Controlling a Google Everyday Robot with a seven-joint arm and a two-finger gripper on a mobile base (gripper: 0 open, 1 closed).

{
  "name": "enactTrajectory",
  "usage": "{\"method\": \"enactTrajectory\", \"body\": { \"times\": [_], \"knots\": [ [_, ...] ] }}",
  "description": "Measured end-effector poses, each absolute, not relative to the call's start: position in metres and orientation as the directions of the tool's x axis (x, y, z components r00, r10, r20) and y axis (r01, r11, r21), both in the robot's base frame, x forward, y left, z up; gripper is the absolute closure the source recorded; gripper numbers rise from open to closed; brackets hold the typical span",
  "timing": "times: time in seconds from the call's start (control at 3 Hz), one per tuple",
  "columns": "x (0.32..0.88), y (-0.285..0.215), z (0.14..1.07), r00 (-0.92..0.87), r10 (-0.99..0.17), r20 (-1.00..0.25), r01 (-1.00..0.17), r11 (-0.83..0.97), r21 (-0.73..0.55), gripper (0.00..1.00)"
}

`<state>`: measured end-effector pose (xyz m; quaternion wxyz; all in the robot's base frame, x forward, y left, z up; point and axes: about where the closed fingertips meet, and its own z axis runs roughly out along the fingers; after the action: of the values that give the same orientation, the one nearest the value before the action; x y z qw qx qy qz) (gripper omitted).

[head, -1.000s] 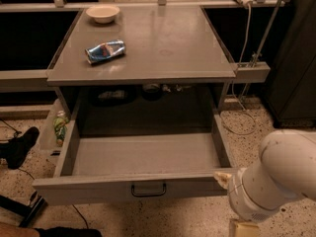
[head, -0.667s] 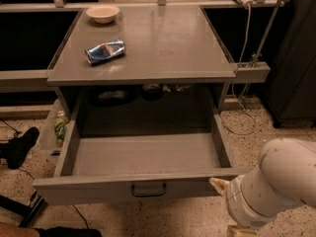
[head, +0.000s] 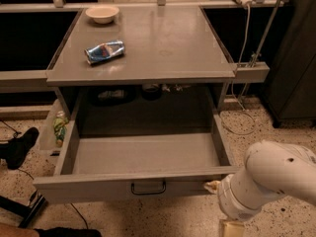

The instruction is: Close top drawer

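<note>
The top drawer [head: 143, 154] is pulled far out from under the grey table, and its shallow tray holds a few objects at the back. Its flat front panel [head: 89, 188] faces me, with a small dark pull handle [head: 148, 187] at the centre. My white arm [head: 276, 179] comes in from the lower right. Two pale fingers of the gripper [head: 213, 185] show, one below the wrist and one at the right end of the drawer front, against or just in front of the panel. The wrist hides part of the gripper.
On the grey table top [head: 163, 43] lie a crushed blue drink can [head: 104, 51] and a beige bowl [head: 102, 13]. A green bottle [head: 59, 125] stands left of the drawer, near a black shoe [head: 17, 147]. Cables [head: 237, 125] and a dark cabinet [head: 296, 58] are at the right.
My arm and gripper fingers have shifted slightly left and down toward the right end of the drawer front. The drawer has not visibly moved.
</note>
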<state>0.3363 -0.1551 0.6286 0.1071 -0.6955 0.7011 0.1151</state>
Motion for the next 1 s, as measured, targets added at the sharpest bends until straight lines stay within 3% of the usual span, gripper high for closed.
{"method": "enactTrajectory", "body": {
  "times": [1.0],
  "knots": [
    [0.475, -0.102, 0.618, 0.047, -0.916, -0.398, -0.998, -0.022, -0.066, 0.00]
  ]
}}
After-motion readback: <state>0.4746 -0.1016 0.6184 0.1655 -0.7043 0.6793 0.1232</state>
